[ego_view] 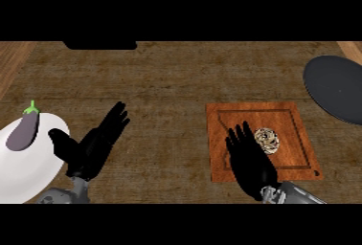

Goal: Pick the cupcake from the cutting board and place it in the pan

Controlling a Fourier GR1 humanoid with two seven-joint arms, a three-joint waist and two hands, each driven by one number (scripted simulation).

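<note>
A small cupcake [268, 140] with pale swirled topping sits on the reddish wooden cutting board [244, 114], right of its middle. My right hand [249, 160] lies over the board's left half with fingers straight and open, its fingertips just left of the cupcake and not touching it. The dark round pan [336, 88] lies at the right edge, beyond the board's far right corner, partly cut off by the view. My left hand [92, 143] rests open at the lower left, fingers pointing up and right.
A white plate [32, 167] at the left edge carries a purple eggplant [22, 131] with a green stem. A dark object [99, 45] sits at the counter's far edge, upper left. Brown counter surface stretches between the hands.
</note>
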